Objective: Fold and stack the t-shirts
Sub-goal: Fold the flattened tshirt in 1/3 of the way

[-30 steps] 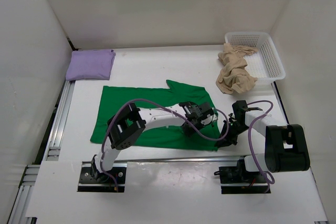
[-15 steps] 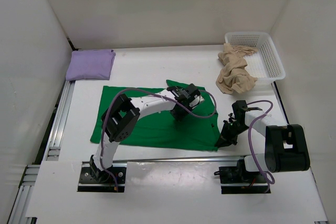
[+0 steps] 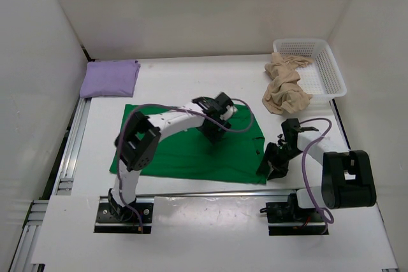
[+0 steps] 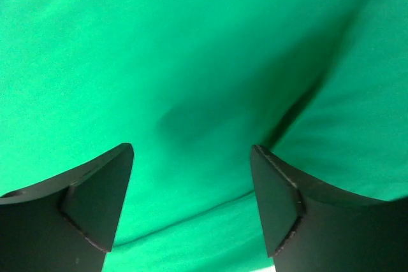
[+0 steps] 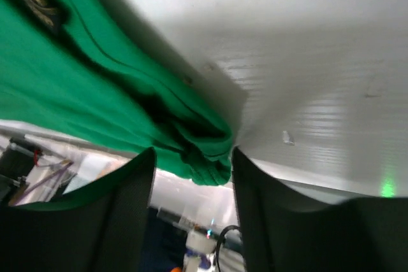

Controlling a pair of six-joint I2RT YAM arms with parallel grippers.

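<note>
The left gripper (image 3: 214,130) stands with its jaws wide apart over the middle of the green t-shirt (image 3: 172,154). In the left wrist view the two dark fingers (image 4: 95,208) have only flat green cloth beneath the gap and nothing between them. A soft fold runs off toward 2 o'clock in that view.

The right gripper (image 3: 271,162) sits at the shirt's 4 o'clock corner with its jaws parted. In the right wrist view a bunched corner of green cloth lies in the gap between the fingers (image 5: 115,214). It lies close to one finger, with daylight showing beside the other, so it is not pinched.

There are three t-shirts, one of each colour. The green one is spread at the centre of the table (image 3: 191,78). The lavender t-shirt (image 3: 109,78) lies folded into a neat pad at the table's 10 o'clock corner, well apart from the green one. The beige t-shirt (image 3: 285,88) is crumpled at 2 o'clock, hanging over the near left rim of the one white mesh basket (image 3: 326,71) and spilling onto the table. There are two arms, each trailing a purple cable (image 3: 306,157).

The table is a white board. An aluminium rail (image 3: 71,141) runs along its 9 o'clock side and another runs along its near edge at 6 o'clock. White wall panels (image 3: 191,11) close it in at 9, 12 and 3 o'clock.
</note>
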